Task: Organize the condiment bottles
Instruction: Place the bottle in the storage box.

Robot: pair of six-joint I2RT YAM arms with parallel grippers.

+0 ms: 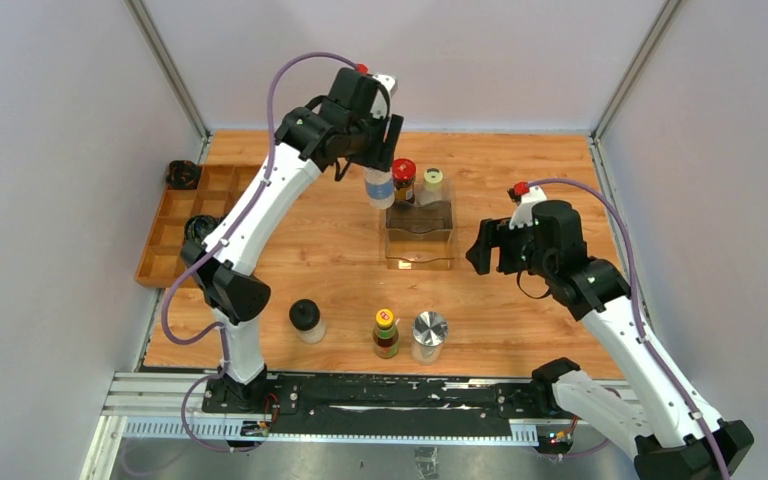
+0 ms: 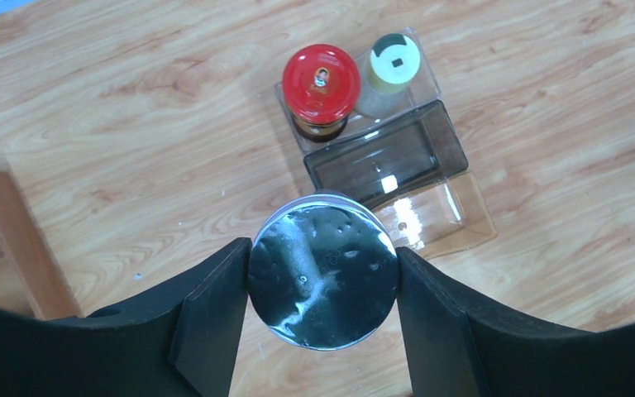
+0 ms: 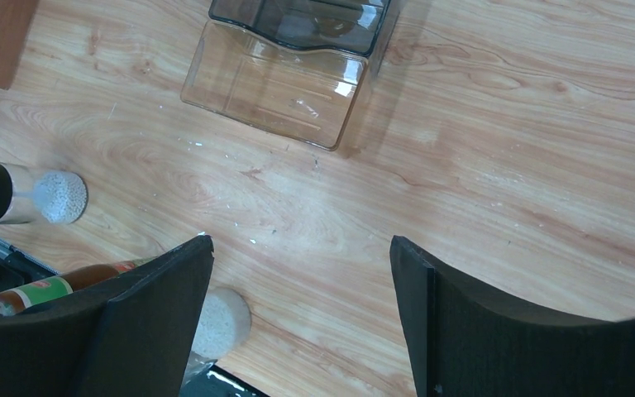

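Gripping the blue jar (image 1: 379, 188) in the left claw (image 2: 322, 252), fingers (image 2: 211, 322) pressed to either side of its shiny lid. Held upright, off the surface (image 1: 340, 270), just left of the rack (image 1: 420, 245) and near its back end. From the left wrist, three steps to the rack: clear at the back, dark-tinted in the middle, amber-tinted in front. In the back step, side by side: red jar (image 1: 404, 177) on the left, shaker (image 1: 432, 184) on the right.

Then the right claw (image 3: 302, 248): spread wide, nothing between the fingers, hovering over bare wood to the right of the rack.

Along the near edge, standing apart in a row: black-capped jar (image 1: 306, 320), sauce bottle (image 1: 386, 333), silver jar (image 1: 429, 336). At the far left, a wooden tray (image 1: 170, 240).
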